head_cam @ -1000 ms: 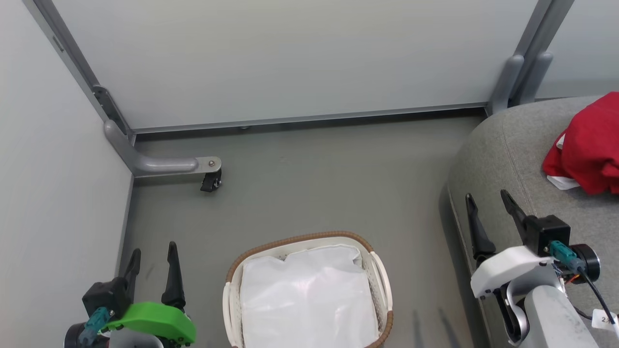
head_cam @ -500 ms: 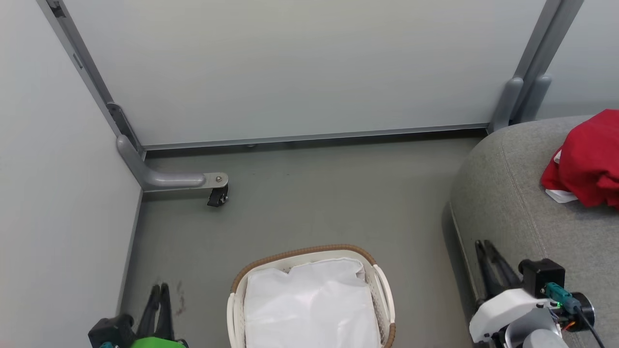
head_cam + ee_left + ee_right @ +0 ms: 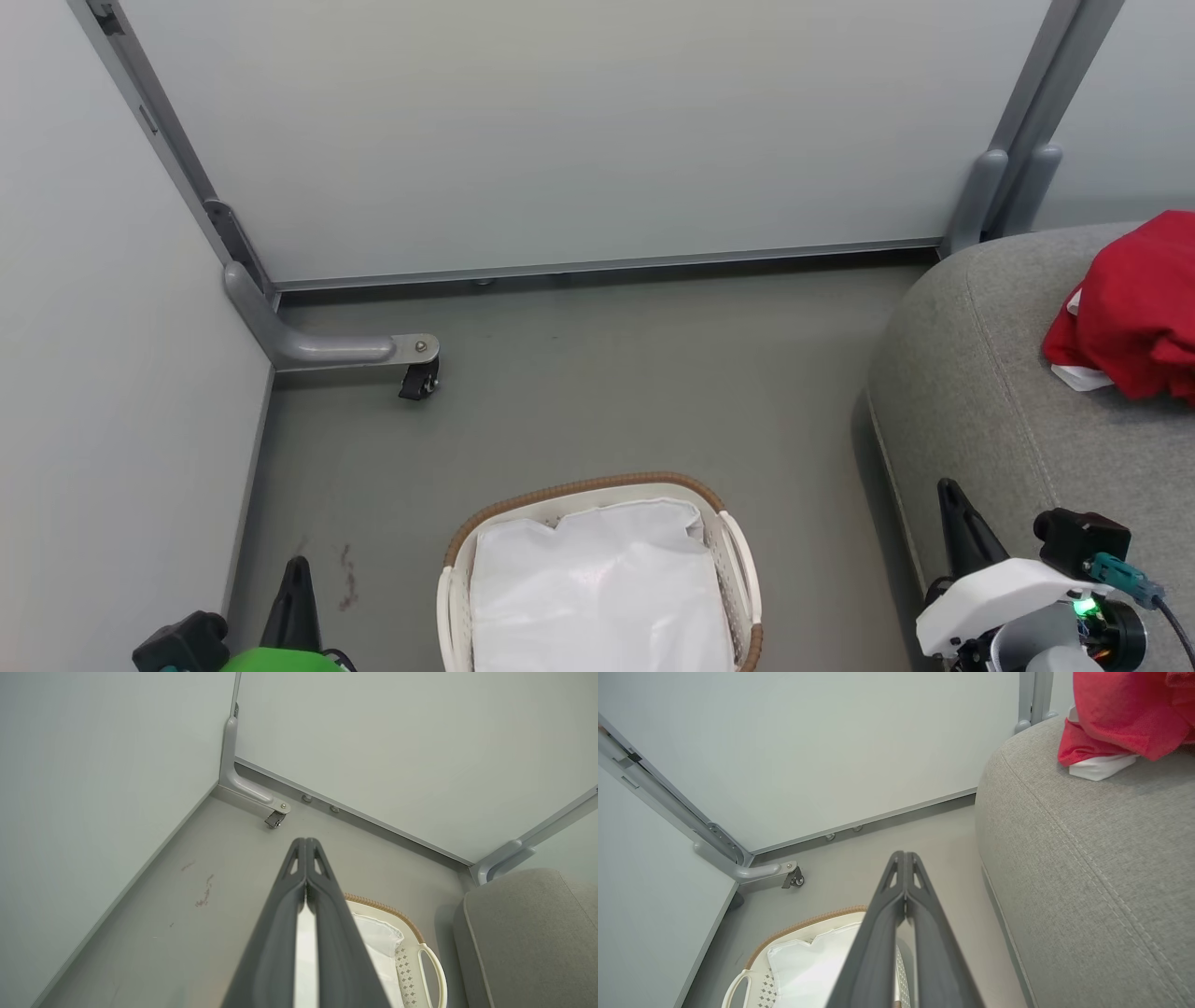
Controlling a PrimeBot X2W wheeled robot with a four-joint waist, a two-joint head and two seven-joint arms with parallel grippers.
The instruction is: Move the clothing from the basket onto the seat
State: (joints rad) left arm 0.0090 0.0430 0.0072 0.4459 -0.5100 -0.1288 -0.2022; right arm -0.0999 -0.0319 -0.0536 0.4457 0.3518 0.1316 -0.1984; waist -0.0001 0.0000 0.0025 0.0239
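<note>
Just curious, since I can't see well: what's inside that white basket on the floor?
Inside the basket, a plain white liner cloth shows, with nothing lying on it. Anything beneath that cloth is hidden.

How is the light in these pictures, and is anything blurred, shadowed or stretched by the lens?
Head view: soft, even light, no glare; the seat casts a dim shadow on the floor. Left wrist view: the wide lens makes the left gripper loom large, jaws shut. Right wrist view: the seat's weave is sharp; the clothing looks slightly softer.
</note>
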